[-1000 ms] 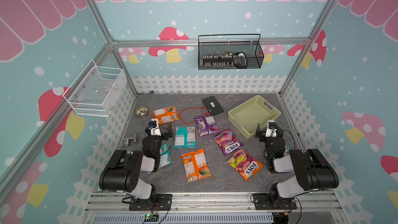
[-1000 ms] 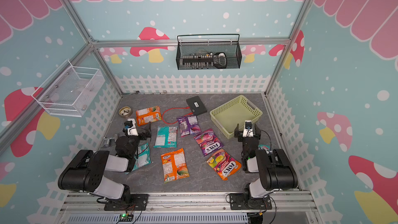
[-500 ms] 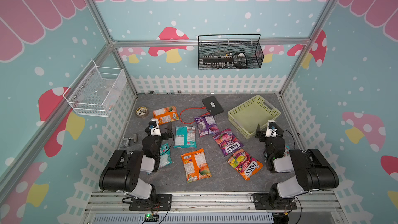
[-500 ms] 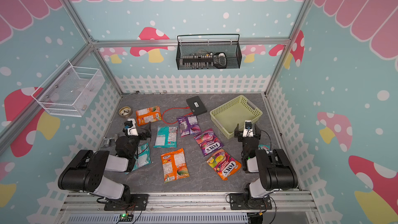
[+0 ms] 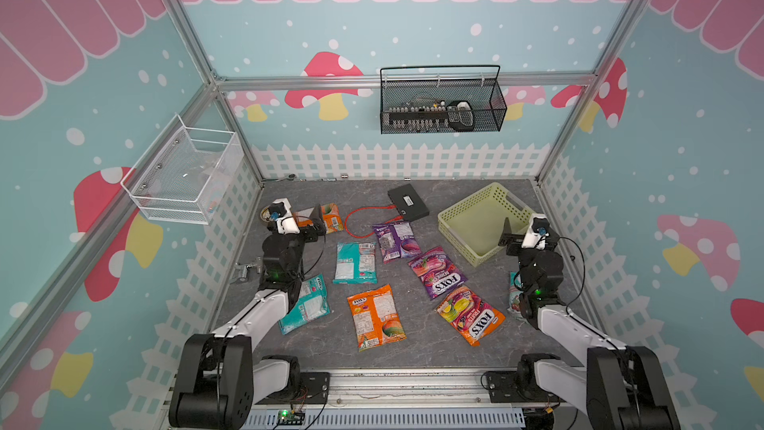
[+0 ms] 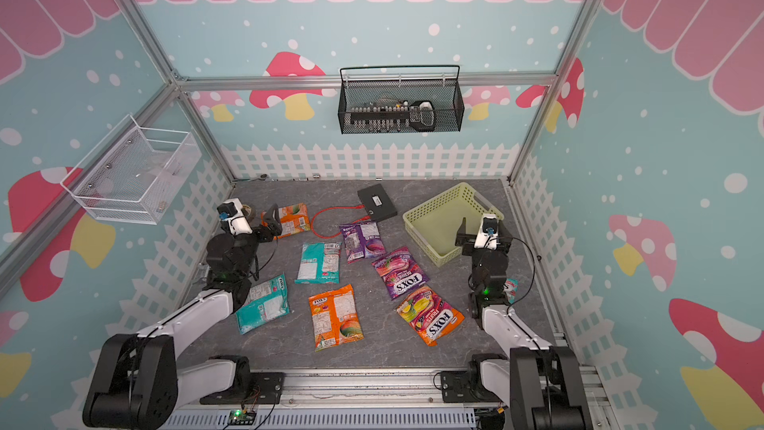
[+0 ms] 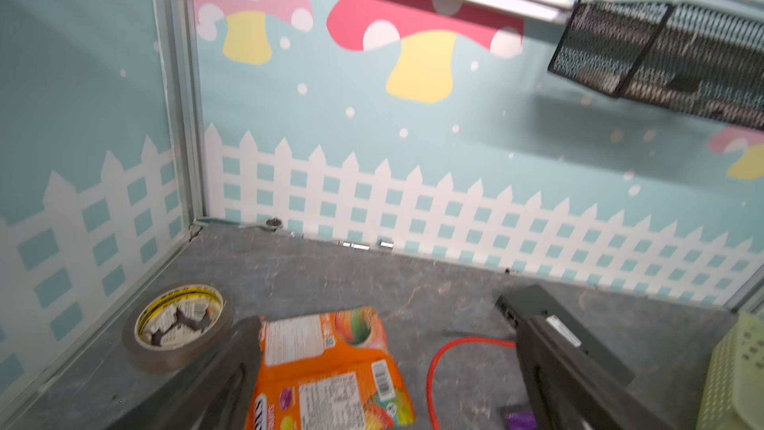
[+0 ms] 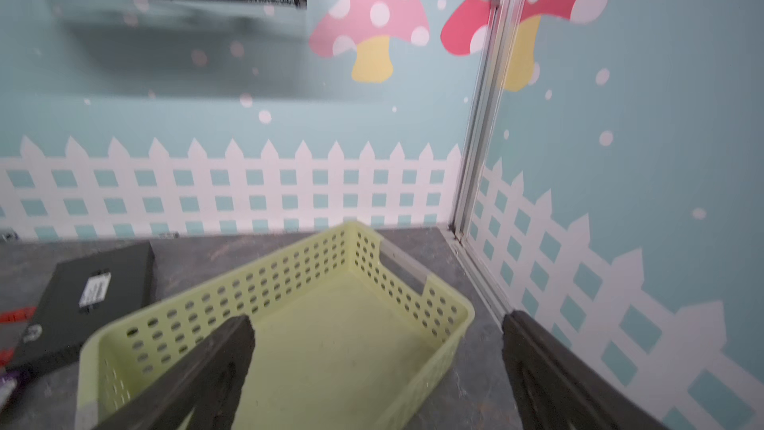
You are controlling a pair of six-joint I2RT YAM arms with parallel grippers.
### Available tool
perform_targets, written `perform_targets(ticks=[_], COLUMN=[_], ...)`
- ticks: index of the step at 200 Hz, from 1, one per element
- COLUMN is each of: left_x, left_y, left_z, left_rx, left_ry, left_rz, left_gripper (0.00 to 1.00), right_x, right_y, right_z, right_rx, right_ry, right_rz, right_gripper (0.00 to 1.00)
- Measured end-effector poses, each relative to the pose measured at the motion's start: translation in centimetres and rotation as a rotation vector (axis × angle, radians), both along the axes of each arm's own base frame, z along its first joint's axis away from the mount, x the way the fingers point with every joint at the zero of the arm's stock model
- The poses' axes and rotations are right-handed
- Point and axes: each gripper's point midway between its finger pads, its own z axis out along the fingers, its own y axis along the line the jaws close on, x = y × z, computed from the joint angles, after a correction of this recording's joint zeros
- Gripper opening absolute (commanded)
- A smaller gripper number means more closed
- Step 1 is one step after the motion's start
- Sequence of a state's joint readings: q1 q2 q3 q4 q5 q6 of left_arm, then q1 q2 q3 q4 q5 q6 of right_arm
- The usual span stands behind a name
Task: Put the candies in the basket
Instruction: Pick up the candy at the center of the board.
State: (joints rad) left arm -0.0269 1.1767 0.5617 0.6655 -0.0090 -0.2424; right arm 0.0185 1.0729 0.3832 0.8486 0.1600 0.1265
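Several flat candy bags lie on the grey floor: orange, teal, purple, a purple FOX'S bag, an orange FOX'S bag, another orange bag. A teal one lies partly under the left arm, and one is half hidden by the right arm. The pale yellow-green basket at the back right holds nothing. My left gripper is open, its jaws astride the far orange bag and off it. My right gripper hangs open over the basket's near corner.
A black flat box with a red cable lies behind the bags. A tape roll sits by the left wall. A black wire basket hangs on the back wall and a white one on the left wall.
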Motion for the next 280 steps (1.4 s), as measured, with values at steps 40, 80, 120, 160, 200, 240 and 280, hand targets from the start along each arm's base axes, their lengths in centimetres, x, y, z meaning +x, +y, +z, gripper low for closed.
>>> perform_targets(ticks=[40, 80, 120, 160, 200, 240, 280], left_x=[-4.0, -10.4, -8.0, -7.5, -9.0, -10.8, -10.7], left_y=[-0.9, -0.7, -3.8, -8.1, -15.3, -24.4, -28.9], left_z=[6.8, 8.3, 6.3, -0.4, -4.6, -7.4, -10.5], left_rx=[-0.217, -0.401, -0.455, -0.511, -0.445, -0.269, -0.153], left_ry=[-0.111, -0.213, 0.022, 0.312, 0.5, 0.626, 0.668], left_rz=[-0.086, -0.169, -0.347, -0.504, -0.67, -0.85, -0.923], left_gripper=[0.99, 0.99, 0.99, 0.99, 0.99, 0.99, 0.98], right_x=[0.7, 0.8, -0.3, -2.1, -5.5, -7.9, -9.2], right_y=[1.5, 2.2, 4.7, 7.2, 10.0, 13.5, 14.3], right_z=[8.5, 8.1, 1.1, -4.9, -9.0, -10.6, -13.9], right_rx=[0.13, 0.272, 0.4, 0.511, 0.544, 0.508, 0.497], right_ry=[-0.025, 0.146, 0.417, 0.659, 0.841, 0.909, 0.958], right_rz=[0.096, 0.129, 0.226, 0.301, 0.324, 0.422, 0.413], right_gripper=[0.99, 0.99, 0.99, 0.98, 0.9, 0.68, 0.5])
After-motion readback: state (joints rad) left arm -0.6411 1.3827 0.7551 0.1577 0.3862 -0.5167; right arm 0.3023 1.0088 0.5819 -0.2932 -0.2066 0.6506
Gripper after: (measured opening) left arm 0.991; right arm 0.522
